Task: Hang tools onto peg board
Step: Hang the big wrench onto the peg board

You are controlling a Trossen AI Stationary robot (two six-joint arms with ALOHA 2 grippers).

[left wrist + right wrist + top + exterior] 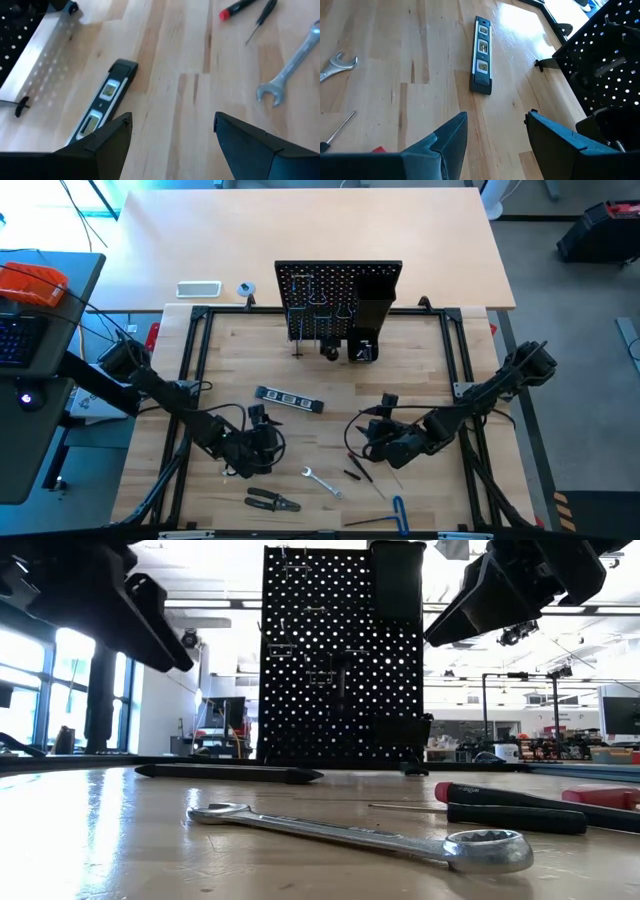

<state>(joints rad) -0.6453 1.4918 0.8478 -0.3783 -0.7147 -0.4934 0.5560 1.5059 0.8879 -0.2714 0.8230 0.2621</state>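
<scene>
Level lies untouched; both jaws gape empty

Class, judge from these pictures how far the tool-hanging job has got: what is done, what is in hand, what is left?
Done: little that shows; some items hang on the peg board, too small to name. In hand: nothing; the left gripper and right gripper are open and empty above the table. Left: level, wrench, pliers, screwdrivers and hex key lie on the table.

Beyond the wooden counter, a pale tabletop carries a small white tray, and an orange case sits far left.
</scene>
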